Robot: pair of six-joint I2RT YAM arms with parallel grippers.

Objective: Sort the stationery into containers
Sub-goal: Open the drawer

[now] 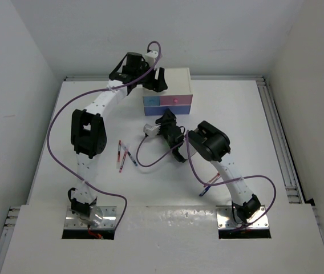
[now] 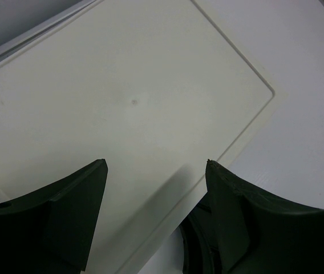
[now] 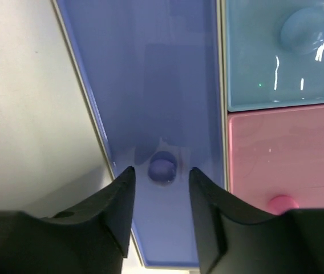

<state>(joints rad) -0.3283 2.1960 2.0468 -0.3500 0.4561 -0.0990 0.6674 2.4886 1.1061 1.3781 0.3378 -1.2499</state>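
The cabinet (image 1: pixel 170 85) is a smooth white box with glossy drawer fronts. The right gripper (image 3: pixel 161 170) is closing: its matte black fingers (image 3: pixel 110 217) stand on both sides of the round knob (image 3: pixel 162 165) of the periwinkle drawer (image 3: pixel 150 85), not touching it. The left gripper (image 2: pixel 155 162) hangs wide apart over the cabinet's flat top, holding nothing. Thin pens (image 1: pixel 122 154) lie to the front-left of the cabinet, well apart from both grippers.

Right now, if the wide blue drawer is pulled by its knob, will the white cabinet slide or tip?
Probably it slides: the cabinet looks small and light on a smooth table. The left tool above its top may steady it. The round, glossy knob may slip.
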